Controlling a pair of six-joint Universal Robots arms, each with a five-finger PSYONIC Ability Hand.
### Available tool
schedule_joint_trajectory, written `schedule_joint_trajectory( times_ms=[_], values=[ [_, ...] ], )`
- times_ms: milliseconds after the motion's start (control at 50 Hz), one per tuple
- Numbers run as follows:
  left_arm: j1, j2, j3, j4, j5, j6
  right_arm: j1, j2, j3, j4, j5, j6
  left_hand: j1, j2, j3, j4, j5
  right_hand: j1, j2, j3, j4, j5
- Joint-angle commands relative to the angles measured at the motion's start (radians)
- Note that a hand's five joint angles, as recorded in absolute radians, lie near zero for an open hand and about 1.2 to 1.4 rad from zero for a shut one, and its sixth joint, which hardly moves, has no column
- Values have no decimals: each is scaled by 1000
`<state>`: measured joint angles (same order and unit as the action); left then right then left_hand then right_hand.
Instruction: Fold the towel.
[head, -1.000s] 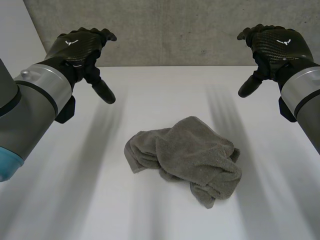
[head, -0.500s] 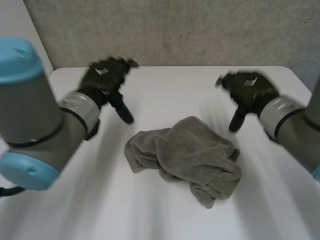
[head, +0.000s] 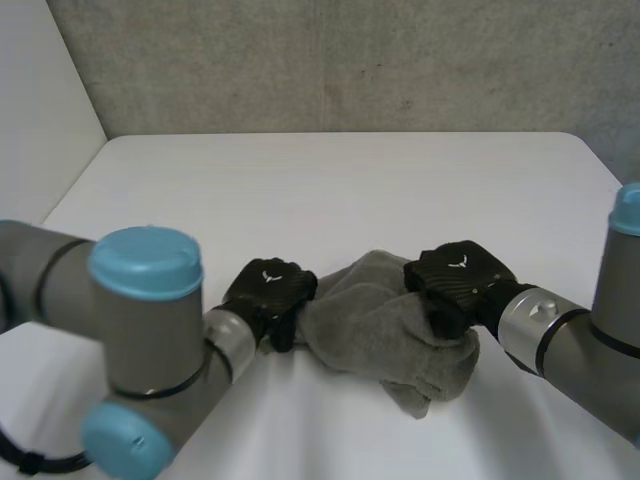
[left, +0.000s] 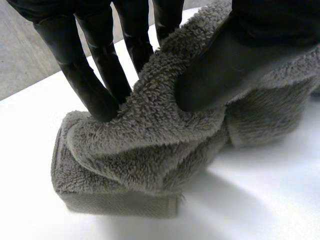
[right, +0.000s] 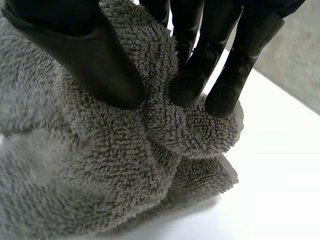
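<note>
Left wrist view: left hand (left: 87, 75) pinches a towel (left: 145, 150) fold, fingertips (right: 187, 92) half sunk in pile.

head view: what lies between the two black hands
In the head view, the crumpled grey terry towel fills the stretch between the left hand and right hand; each hand pinches its own side.

Head view: high behind left hand (head: 268, 288) and right hand (head: 458, 280), looking down on the table (head: 330, 180).
Left wrist view: along its hand's palm, close on the towel (left: 145, 145).
Right wrist view: likewise, equally close.
Shared: the towel.
</note>
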<state>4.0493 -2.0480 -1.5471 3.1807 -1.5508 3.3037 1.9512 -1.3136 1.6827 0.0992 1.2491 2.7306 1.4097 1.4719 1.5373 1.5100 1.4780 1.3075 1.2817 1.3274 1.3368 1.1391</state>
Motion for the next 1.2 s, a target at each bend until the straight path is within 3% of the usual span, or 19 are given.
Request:
schedule_joint_trajectory(
  times_ms=[20, 160, 220, 240, 260, 280, 300, 320, 340, 420, 520, 760, 920, 1020, 1080, 1120, 1140, 1160, 1200],
  values=[
    [3, 268, -232, -13, 3, 4, 11, -56, 21, 120, -131, -102, -13, -76, -141, -114, -256, 89, 115, 69, 60, 83],
    [2, 491, -396, -41, 9, 8, 14, -49, 37, 323, -191, -391, -13, -76, -141, -114, -256, 89, 115, 69, 60, 83],
    [-3, 563, -450, -44, 11, 8, 11, -45, 29, 395, -214, -497, -13, -76, -141, -114, -256, -260, -234, -279, -289, -266],
    [-3, 581, -464, -44, 15, 10, 8, -45, 19, 390, -218, -494, -135, -197, -263, -235, -378, -605, -580, -625, -635, -612],
    [-3, 591, -465, -44, 21, 10, 8, -45, 18, 390, -218, -494, -404, -466, -531, -504, -647, -609, -583, -629, -638, -615],
    [-3, 591, -465, -44, 21, 10, 5, -47, 2, 369, -218, -467, -406, -469, -534, -507, -649, -897, -871, -917, -926, -903],
    [-3, 594, -456, -42, 29, 10, -1, -47, -23, 334, -215, -410, -799, -861, -926, -899, -1042, -1100, -1074, -1120, -1129, -1106],
    [-3, 594, -456, -42, 29, 10, -1, -47, -23, 333, -215, -410, -803, -865, -930, -903, -1046, -1102, -1076, -1122, -1131, -1108],
    [3, 594, -441, -41, 32, 11, -11, -47, -47, 297, -214, -326, -1070, -1132, -1198, -1170, -1313, -1133, -1107, -1153, -1162, -1139],
    [11, 574, -342, -36, 38, 5, -72, -73, -92, 211, -209, -96, -1164, -1226, -1291, -1264, -1407, -1133, -1107, -1153, -1162, -1139],
    [11, 494, -236, -30, 37, 0, -133, -93, -95, 191, -211, -23, -1161, -1223, -1289, -1261, -1404, -1133, -1107, -1153, -1162, -1139],
    [2, 112, 16, -45, 24, 5, -129, 11, -106, 194, -192, -83, -1114, -1176, -1242, -1214, -1357, -1133, -1107, -1153, -1162, -1139],
    [-4, -72, 114, -94, 38, 14, -126, 136, -147, 217, -73, -213, -1085, -1147, -1212, -1185, -1327, -1133, -1107, -1153, -1162, -1139],
    [-9, -167, 188, -162, 31, 89, -109, 200, -176, 218, 3, -272, -775, -837, -902, -875, -1017, -1108, -1082, -1128, -1137, -1114],
    [-9, -187, 206, -180, 24, 111, -87, 238, -201, 218, 33, -292, -618, -680, -745, -718, -861, -932, -906, -952, -961, -938],
    [-9, -210, 237, -206, 18, 125, -77, 251, -234, 211, 30, -275, -276, -338, -404, -376, -519, -322, -296, -342, -351, -328],
    [-9, -210, 237, -206, 18, 125, -77, 251, -235, 211, 30, -275, -274, -337, -402, -375, -517, -318, -292, -338, -348, -324],
    [-9, -212, 252, -209, 17, 125, -72, 251, -253, 199, 27, -259, -97, -159, -225, -197, -340, 45, 71, 25, 16, 39],
    [-9, -205, 268, -208, 17, 125, -72, 248, -275, 180, 27, -229, -13, -76, -141, -114, -256, 89, 115, 69, 60, 83]
  ],
)
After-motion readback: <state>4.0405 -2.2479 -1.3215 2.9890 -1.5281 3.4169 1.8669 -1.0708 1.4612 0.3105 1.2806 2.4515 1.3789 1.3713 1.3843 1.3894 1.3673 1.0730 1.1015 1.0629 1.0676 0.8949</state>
